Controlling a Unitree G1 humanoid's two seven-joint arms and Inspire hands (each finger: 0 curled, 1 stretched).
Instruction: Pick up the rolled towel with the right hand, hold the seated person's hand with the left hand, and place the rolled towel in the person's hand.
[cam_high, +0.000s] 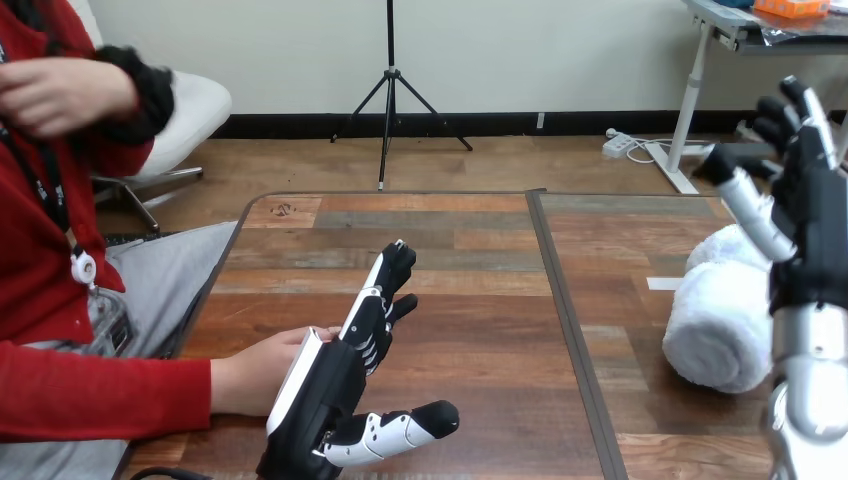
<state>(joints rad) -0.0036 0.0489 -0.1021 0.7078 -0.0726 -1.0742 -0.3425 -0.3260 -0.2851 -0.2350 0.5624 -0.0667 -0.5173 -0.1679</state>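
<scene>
The robot's right hand hovers with fingers spread and empty well above and to the right of the rolled white terry towel, which lies at the right side of the wooden plank table. A clean pick-up likely calls for lowering the palm across the roll's middle and closing round its full girth. The left hand, fingers straight and thumb out, sits against the person's hand resting on the table at the view's left, gripping nothing. Its white shell hides where the two meet, so contact cannot be confirmed. The right forearm covers the towel's far end.
</scene>
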